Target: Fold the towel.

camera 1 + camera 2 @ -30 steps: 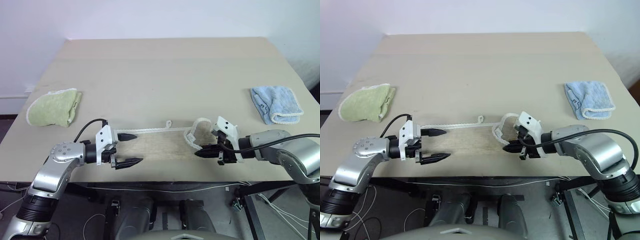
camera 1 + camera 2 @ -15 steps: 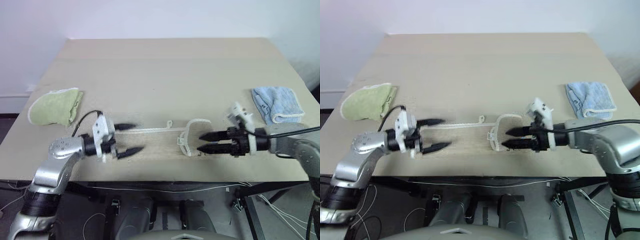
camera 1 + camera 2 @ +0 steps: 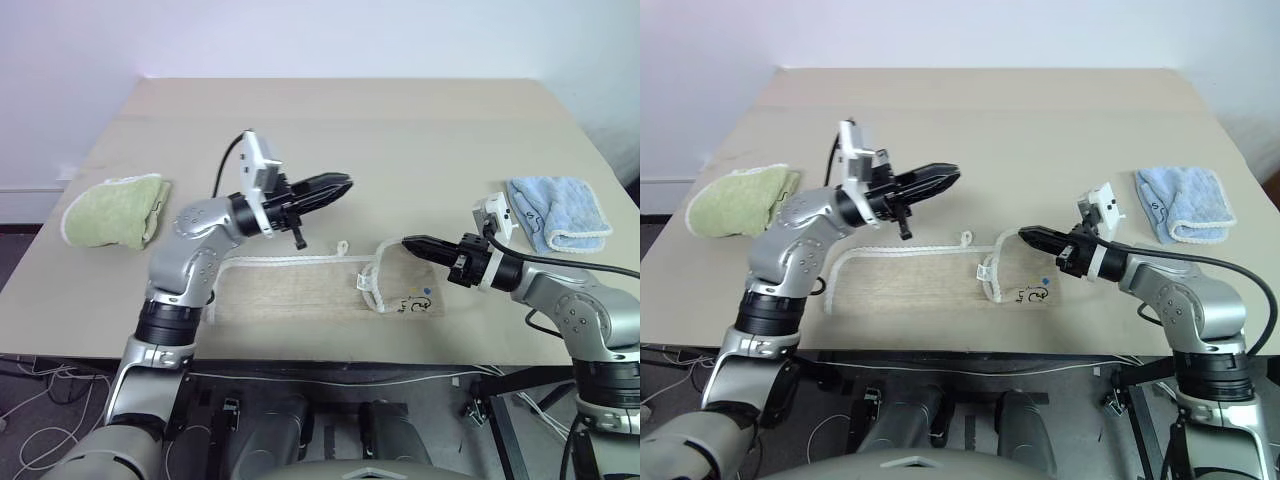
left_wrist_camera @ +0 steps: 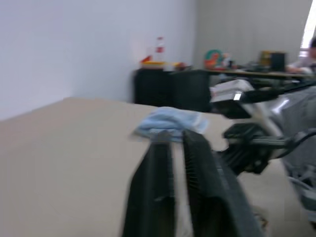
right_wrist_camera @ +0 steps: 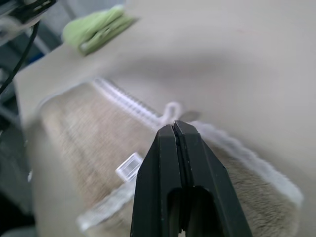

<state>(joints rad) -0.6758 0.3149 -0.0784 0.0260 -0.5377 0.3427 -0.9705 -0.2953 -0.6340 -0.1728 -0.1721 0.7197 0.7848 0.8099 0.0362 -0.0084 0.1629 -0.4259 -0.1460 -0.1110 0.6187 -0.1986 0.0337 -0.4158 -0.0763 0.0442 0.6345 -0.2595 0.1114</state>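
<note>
Judging both hands empty and pinched shut above the surface (image 3: 400,130), we saw the towel (image 3: 300,290) lying flat below the raised left hand (image 3: 335,186) and just under the right hand (image 3: 412,243), so the next fold called for fresh corner grips.

Nubby tan terry towel (image 3: 300,290) with corded white edging, smooth matt table (image 3: 380,130), glossy black plastic pincer fingers (image 5: 180,168)

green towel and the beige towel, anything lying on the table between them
Nothing: in the left eye view, bare table separates the green towel from the beige towel.
</note>
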